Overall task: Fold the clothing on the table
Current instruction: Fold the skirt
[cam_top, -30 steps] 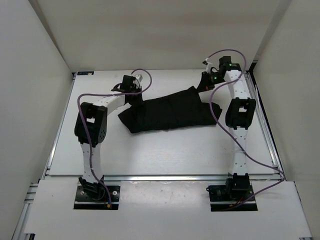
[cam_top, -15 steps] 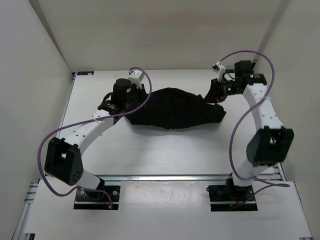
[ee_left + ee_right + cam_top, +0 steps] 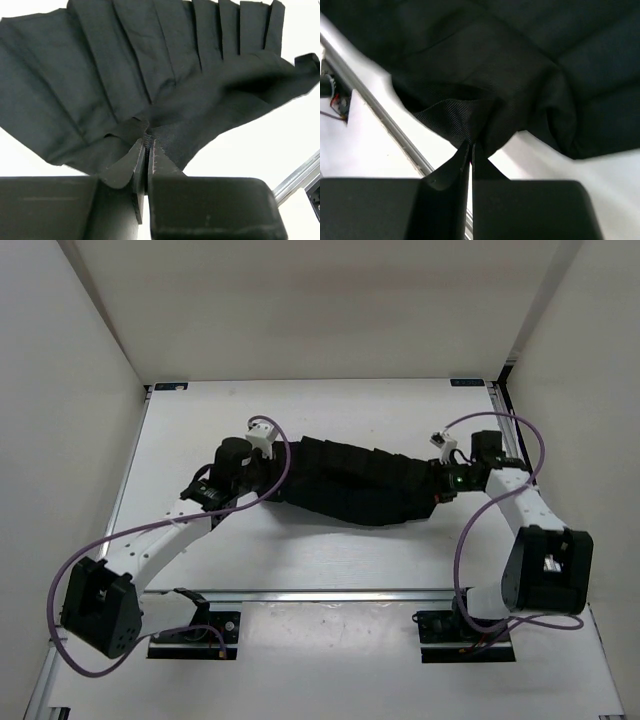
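Top view: fixed, high above the near edge, looking down over the whole counter (image 3: 330, 550). Left wrist view: close behind the left pincer (image 3: 147, 145), facing the black garment (image 3: 125, 65). Right wrist view: close behind the right pincer (image 3: 471, 147). All share the garment.

Black pleated clothing (image 3: 350, 480) lies stretched in a long band, left to right, across the centre of the white table (image 3: 330, 550).
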